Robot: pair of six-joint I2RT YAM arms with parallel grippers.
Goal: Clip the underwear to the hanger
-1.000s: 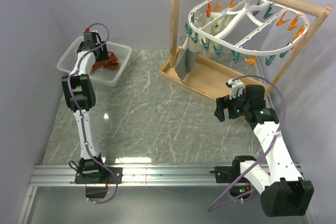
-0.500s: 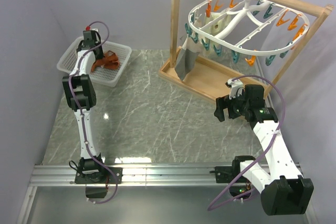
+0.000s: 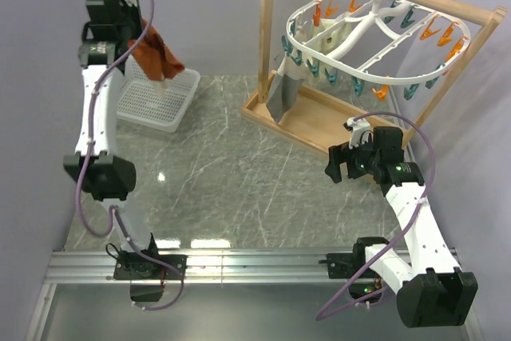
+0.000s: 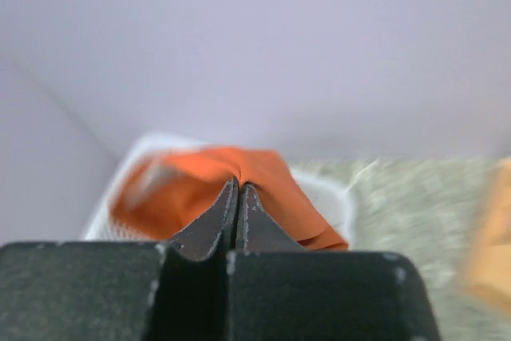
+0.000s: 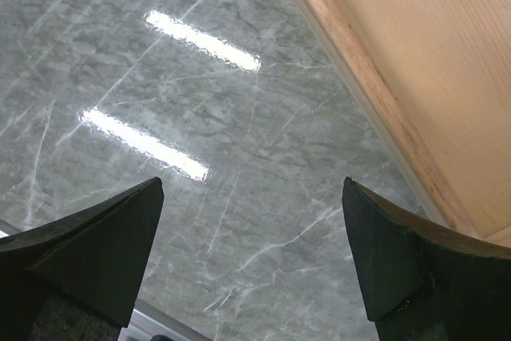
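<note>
where the right arm waits: right fingers (image 3: 338, 167) spread as wide as they go, holding nothing, over the counter (image 3: 231, 173) just beside the wooden base; risk: if they come at a pin skewed, they could shove the hanger aside instead of opening it.
wooden base (image 3: 307, 121): shallow tray at the foot of the wooden frame (image 3: 266, 37); i see nothing lying in it, only the lower edge of the grey cloth (image 3: 281, 95) hanging over its near-left corner.
basket (image 3: 177, 109): white mesh tray at the far left of the counter; the top view shows no cloth inside it.
left fingers (image 4: 238, 212): pressed fully together on a fold of the underwear (image 3: 156, 55), high above the basket near the back wall.
underwear: off the counter, dangling bunched below the left fingers, well apart from the hanger; waistband not clear to see.
risk, grip: a thin pinch at 1 spot; a quick swing across could let the fabric slide out and drop.
risk, path: the frame's upright and the grey cloth stand between the underwear and the free pins; it could snag there.
hanger (image 3: 352, 29): hooked on the rod, ringed with orange and teal pins (image 3: 357, 85); 2 cloths, the grey cloth and a cream cloth (image 3: 331, 37), are clipped on its left side.
risk, hanger: it hangs free, so a push could set it swaying, and a pin may catch only a loose fold.
</note>
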